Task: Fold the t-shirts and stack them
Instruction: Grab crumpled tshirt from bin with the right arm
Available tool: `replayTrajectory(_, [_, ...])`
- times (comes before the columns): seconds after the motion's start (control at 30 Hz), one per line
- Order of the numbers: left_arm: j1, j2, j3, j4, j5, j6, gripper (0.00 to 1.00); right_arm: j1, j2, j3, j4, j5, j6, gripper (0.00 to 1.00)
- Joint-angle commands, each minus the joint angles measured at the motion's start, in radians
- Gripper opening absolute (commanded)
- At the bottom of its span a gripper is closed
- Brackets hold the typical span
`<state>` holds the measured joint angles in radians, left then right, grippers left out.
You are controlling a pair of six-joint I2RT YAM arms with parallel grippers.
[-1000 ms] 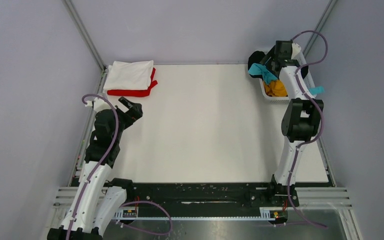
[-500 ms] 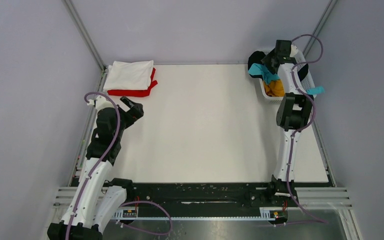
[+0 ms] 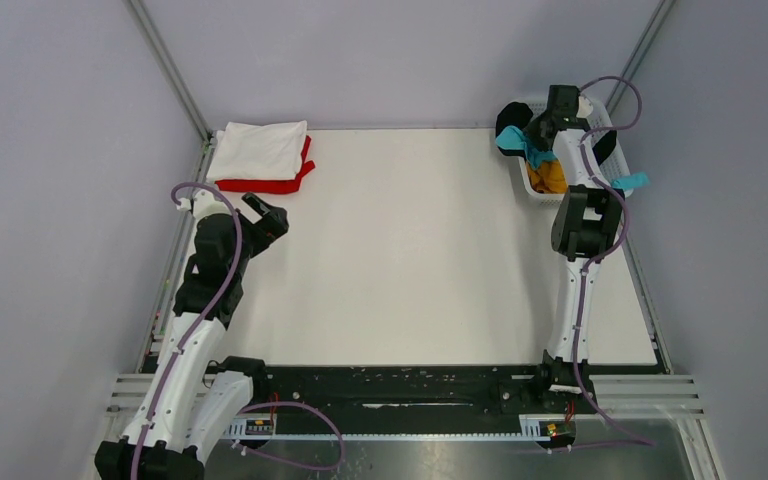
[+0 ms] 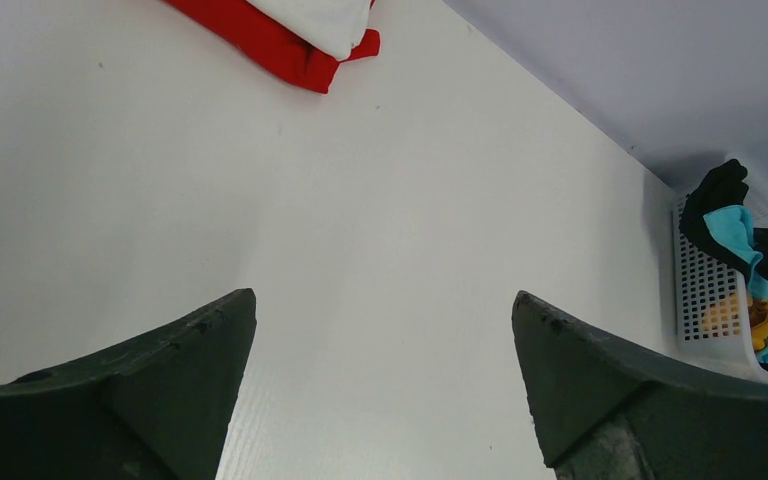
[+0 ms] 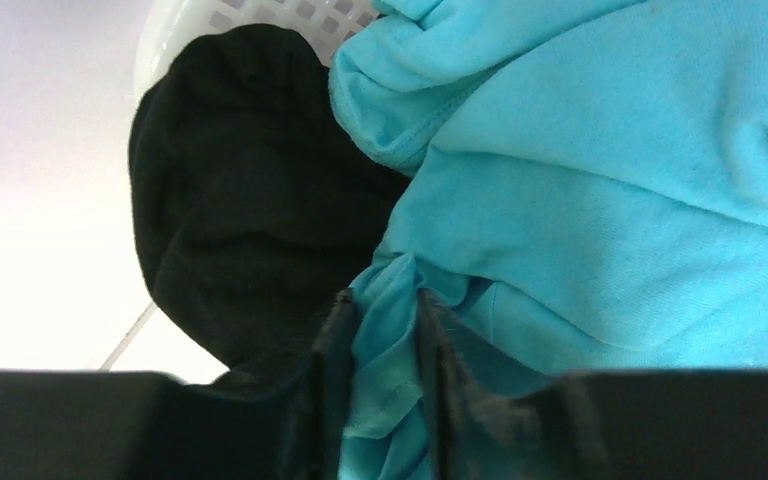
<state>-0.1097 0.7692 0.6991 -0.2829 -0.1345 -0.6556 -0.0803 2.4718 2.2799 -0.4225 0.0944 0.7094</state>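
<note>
The right tool (image 5: 380, 340) is pinched on a fold of the turquoise shirt (image 5: 600, 180), which lies in the basket (image 5: 260, 12) at the far right corner of the desk (image 4: 410, 200). It looks soft, light and floppy, so a bunched fold is good to hold. The left tool (image 4: 382, 300) is wide apart, holding nothing.

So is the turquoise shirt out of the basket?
No: turquoise shirt bunched in the basket beside the black shirt, right gripper pinching a fold.
</note>
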Motion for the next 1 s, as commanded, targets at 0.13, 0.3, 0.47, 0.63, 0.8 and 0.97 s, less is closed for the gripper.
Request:
replayTrajectory(0.13, [0.002, 0.002, 0.048, 0.048, 0.029, -0.008, 0.99, 0.004, -0.038, -0.021, 0.001, 0.023, 0.010, 0.15])
replayTrajectory(0.3, [0.002, 0.004, 0.048, 0.054, 0.046, -0.013, 0.99, 0.002, -0.116, -0.048, 0.012, 0.064, -0.028, 0.00])
replayTrajectory(0.47, [0.002, 0.002, 0.046, 0.054, 0.058, -0.016, 0.99, 0.002, -0.247, -0.135, 0.063, 0.138, -0.095, 0.00])
replayTrajectory(0.63, [0.002, -0.007, 0.042, 0.063, 0.072, -0.024, 0.99, 0.001, -0.430, -0.289, 0.190, 0.211, -0.173, 0.00])
replayTrajectory(0.8, [0.002, -0.018, 0.033, 0.078, 0.093, -0.035, 0.99, 0.001, -0.627, -0.460, 0.373, 0.196, -0.258, 0.00])
replayTrajectory(0.97, [0.002, -0.033, 0.028, 0.083, 0.105, -0.040, 0.99, 0.001, -0.748, -0.475, 0.449, 0.063, -0.309, 0.00])
